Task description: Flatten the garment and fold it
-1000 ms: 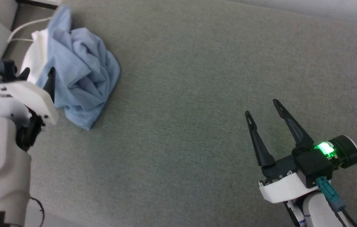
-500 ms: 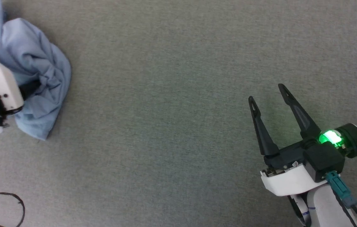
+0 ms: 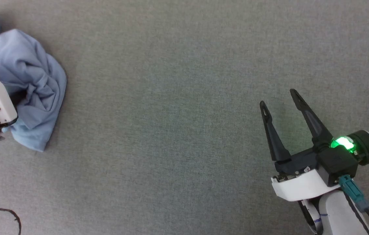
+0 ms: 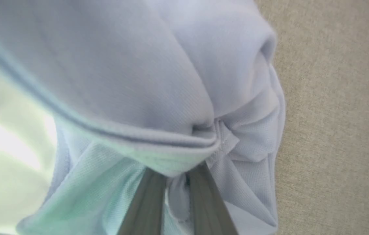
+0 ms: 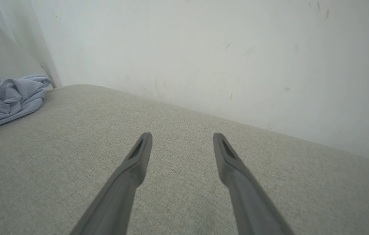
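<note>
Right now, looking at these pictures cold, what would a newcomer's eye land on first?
The crumpled light blue shirt, bunched at the far left on the grey fabric surface, with the left gripper pinched shut on a fold of it. Next comes the right gripper at lower right, fingers spread wide over bare surface, a green light glowing by its wrist.

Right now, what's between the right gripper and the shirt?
Nothing: in the head view, only bare grey fabric surface runs from the right gripper to the shirt.
</note>
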Controlling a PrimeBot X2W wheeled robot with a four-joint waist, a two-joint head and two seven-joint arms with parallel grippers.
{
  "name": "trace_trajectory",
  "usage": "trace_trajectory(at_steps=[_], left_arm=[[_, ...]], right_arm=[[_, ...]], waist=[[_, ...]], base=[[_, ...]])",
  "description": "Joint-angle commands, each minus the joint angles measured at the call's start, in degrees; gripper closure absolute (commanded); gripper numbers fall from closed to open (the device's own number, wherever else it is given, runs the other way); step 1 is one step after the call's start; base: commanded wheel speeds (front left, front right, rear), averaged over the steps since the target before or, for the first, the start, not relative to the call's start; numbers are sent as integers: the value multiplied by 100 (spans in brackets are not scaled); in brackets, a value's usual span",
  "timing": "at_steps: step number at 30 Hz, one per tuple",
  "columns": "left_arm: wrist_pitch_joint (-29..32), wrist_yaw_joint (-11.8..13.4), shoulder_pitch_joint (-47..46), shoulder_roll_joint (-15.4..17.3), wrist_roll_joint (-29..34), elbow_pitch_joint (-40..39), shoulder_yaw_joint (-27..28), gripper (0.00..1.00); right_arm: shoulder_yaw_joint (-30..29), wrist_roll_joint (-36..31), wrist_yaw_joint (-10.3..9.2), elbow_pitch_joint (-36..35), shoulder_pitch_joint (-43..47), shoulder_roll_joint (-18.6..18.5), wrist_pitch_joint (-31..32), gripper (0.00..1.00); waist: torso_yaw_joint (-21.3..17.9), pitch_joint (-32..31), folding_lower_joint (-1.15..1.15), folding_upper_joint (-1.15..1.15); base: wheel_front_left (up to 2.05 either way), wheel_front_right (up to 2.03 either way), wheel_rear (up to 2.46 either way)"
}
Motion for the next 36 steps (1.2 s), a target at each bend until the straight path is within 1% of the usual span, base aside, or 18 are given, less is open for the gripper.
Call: trace_trajectory(at_steps=[1, 4, 9, 12, 15, 20, 25, 29, 36], left_arm=[[-337, -36, 112, -8, 71, -23, -63, 100], [-1275, -36, 89, 121, 323, -80, -78, 100], [-2701, -36, 22, 176, 469, -217, 74, 100], [-3319, -36, 0, 229, 598, -388, 46, 100], [-3758, -36, -21, 231, 684, -605, 0, 100], [-4393, -21, -62, 250, 940, -1086, -70, 100], [-4912, 152, -303, 116, 1232, -1754, -114, 100], [-5057, 287, -594, -35, 1418, -2348, -185, 100], [-4998, 402, -1287, -449, 1574, -3028, -435, 100]], right_arm=[[-17, 38, -10, 41, 32, -1, -27, 0], [-117, 109, -10, 101, 91, -1, -27, 0], [-263, 164, -10, 178, 200, -1, -27, 0], [-403, 211, -10, 206, 250, -1, -27, 0], [-561, 285, -10, 250, 336, -1, -27, 0], [-767, 419, -10, 326, 483, -1, -27, 0], [-787, 468, -10, 373, 583, -1, -27, 0], [-797, 533, -10, 367, 591, -1, -27, 0], [-783, 631, -10, 340, 551, -1, -27, 0]], waist=[[57, -314, 0, 0], [83, -663, 0, 0], [71, -1209, 0, 0], [53, -1471, 0, 0], [20, -1711, 0, 0], [-49, -2014, 0, 0], [-146, -2232, 0, 0], [-304, -2353, 0, 0], [-750, -2417, 0, 0]], base=[[0, 0, 0], [0, 0, 0], [0, 0, 0], [0, 0, 0], [0, 0, 0], [0, 0, 0], [0, 0, 0], [0, 0, 0], [0, 0, 0]])
